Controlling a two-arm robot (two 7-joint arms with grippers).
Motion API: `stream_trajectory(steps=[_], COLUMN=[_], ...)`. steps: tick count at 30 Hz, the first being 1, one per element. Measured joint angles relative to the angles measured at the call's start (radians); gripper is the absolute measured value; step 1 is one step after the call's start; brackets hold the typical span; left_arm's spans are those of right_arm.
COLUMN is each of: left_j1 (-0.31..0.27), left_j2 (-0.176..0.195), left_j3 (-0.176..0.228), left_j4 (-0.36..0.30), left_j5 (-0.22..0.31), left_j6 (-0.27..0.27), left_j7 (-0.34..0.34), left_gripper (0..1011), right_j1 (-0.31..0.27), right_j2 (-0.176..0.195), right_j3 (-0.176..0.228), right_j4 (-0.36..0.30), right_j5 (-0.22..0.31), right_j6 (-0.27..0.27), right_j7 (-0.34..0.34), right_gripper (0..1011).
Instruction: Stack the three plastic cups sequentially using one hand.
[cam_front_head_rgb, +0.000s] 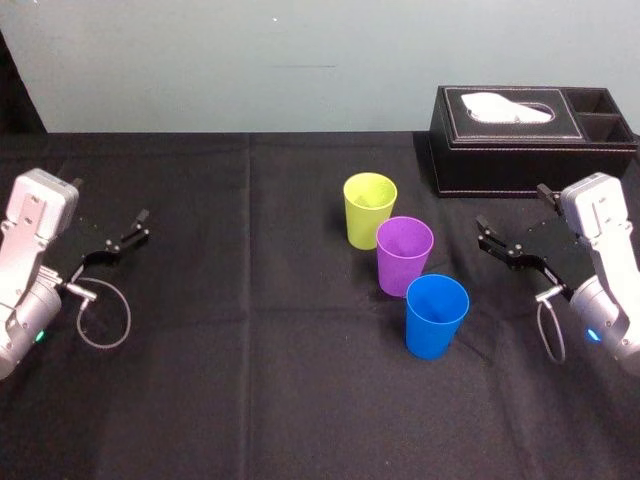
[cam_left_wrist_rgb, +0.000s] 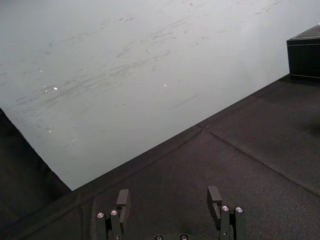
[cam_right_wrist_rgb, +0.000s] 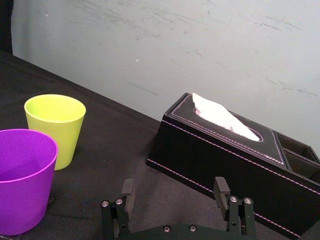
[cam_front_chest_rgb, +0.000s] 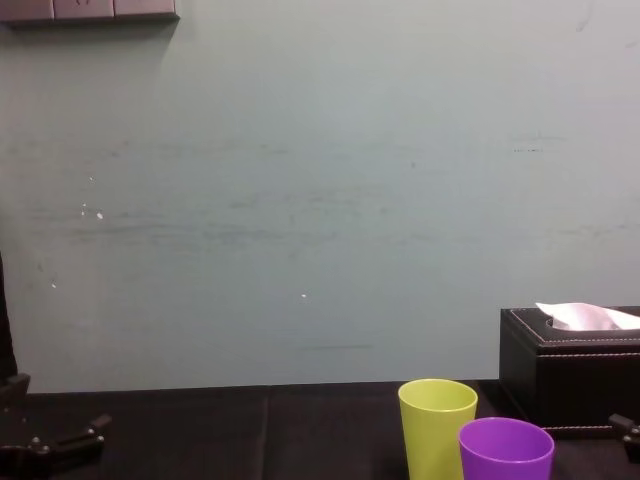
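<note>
Three cups stand upright in a diagonal row on the black tablecloth: a yellow-green cup (cam_front_head_rgb: 370, 208) farthest back, a purple cup (cam_front_head_rgb: 404, 255) in the middle, and a blue cup (cam_front_head_rgb: 436, 315) nearest me. My right gripper (cam_front_head_rgb: 485, 234) hovers open just right of the purple cup, its fingers pointing toward the back wall and holding nothing. In the right wrist view the right gripper (cam_right_wrist_rgb: 174, 192) is open, with the yellow-green cup (cam_right_wrist_rgb: 55, 127) and purple cup (cam_right_wrist_rgb: 22, 177) off to one side. My left gripper (cam_front_head_rgb: 135, 228) is open at the far left of the table, far from the cups.
A black leather tissue box (cam_front_head_rgb: 530, 135) with a white tissue sits at the back right, behind my right gripper. A pale wall (cam_front_chest_rgb: 300, 200) rises behind the table's far edge. Bare cloth (cam_front_head_rgb: 250, 300) lies between the left gripper and the cups.
</note>
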Motion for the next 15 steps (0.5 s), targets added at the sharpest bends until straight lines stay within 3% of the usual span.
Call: stream_trajectory(steps=[15], left_j1=[0.0], left_j2=[0.0], left_j3=[0.0], left_j4=[0.0], left_j5=[0.0], left_j6=[0.0], left_j7=[0.0], left_gripper=[1011], right_j1=[0.0], right_j2=[0.0], right_j3=[0.0], right_j4=[0.0], right_j5=[0.0], right_j6=[0.0], right_j7=[0.0], right_gripper=[1000])
